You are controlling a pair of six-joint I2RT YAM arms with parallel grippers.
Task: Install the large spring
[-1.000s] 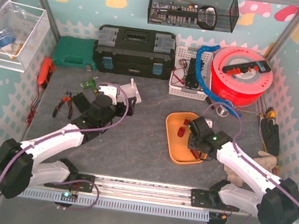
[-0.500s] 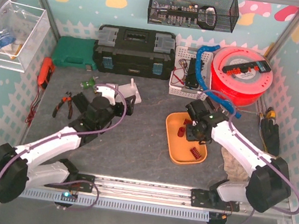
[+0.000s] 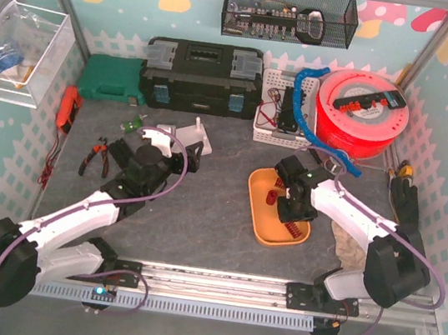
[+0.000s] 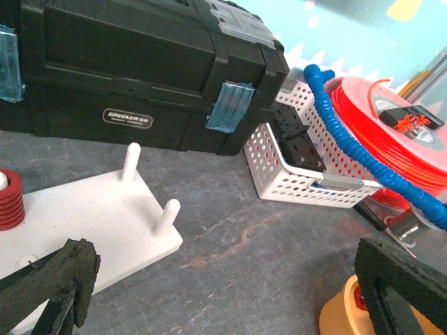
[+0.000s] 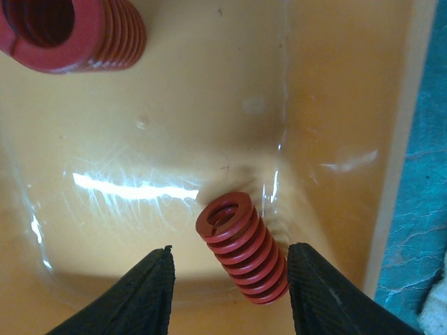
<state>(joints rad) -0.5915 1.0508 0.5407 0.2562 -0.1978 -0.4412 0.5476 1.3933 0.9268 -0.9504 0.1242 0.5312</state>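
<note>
An orange tray point(image 3: 270, 225) holds three red springs. A slim one point(image 5: 242, 248) lies tilted between the open fingers of my right gripper point(image 5: 230, 286), close to the right finger point(image 5: 318, 289). A wider one point(image 5: 70, 31) lies at the top left. In the top view my right gripper point(image 3: 290, 207) hangs over the tray. The white peg board point(image 4: 84, 223) has two bare pegs point(image 4: 167, 216) and a red spring point(image 4: 8, 202) on a peg at its left edge. My left gripper point(image 4: 223, 293) is open and empty, high over the table beside the board point(image 3: 191, 136).
A black toolbox point(image 3: 200, 75) and a green case point(image 3: 111, 79) stand at the back. A white basket point(image 4: 314, 167), a blue hose point(image 4: 363, 132) and a red spool point(image 3: 359, 112) are at the back right. Pliers point(image 3: 95, 157) lie on the left.
My right gripper turned above the tray and opened a little. My left gripper stayed about where it was.
</note>
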